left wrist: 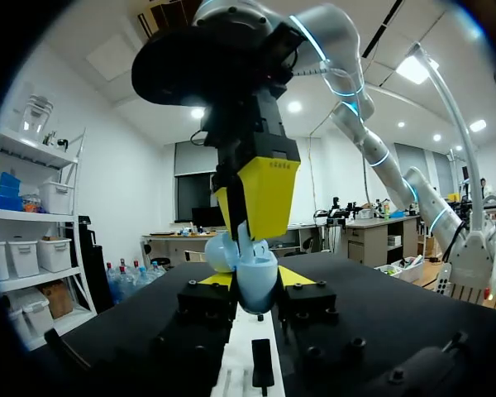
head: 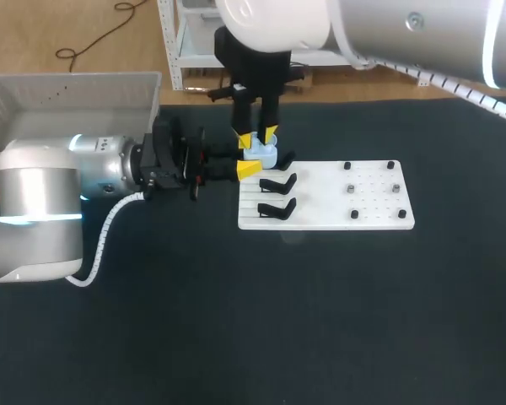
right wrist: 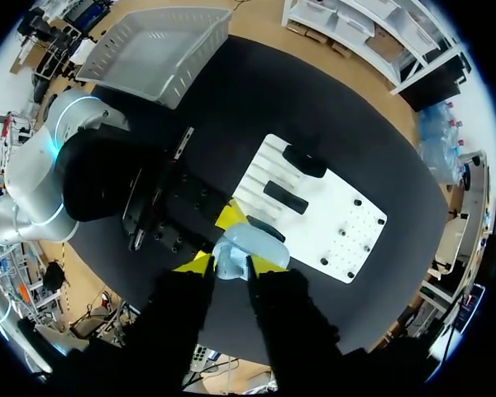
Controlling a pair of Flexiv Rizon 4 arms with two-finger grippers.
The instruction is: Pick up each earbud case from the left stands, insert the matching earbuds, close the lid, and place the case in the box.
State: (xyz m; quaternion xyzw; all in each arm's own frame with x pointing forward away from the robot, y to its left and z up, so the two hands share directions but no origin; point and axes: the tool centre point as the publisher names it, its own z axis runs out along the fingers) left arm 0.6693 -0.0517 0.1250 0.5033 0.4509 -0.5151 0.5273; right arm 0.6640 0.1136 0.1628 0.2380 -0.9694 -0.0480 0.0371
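Right arm (head: 422,34) comes down from above. Its gripper (head: 259,136) is opening at the single pale blue earbud case (head: 261,154) at the far left corner of the one white stand board (head: 371,202). Left gripper (left wrist: 257,279) is closed on the same case, low on its sides. The case stands upright and its lid appears hinged open. Two black stands (head: 277,182) are bare. One box (head: 67,93) sits on the counter (head: 236,321).

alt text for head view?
Both arms meet at a pale blue earbud case at the white board's left edge: left gripper from the side, right gripper from above. Two empty black stands sit beside it.
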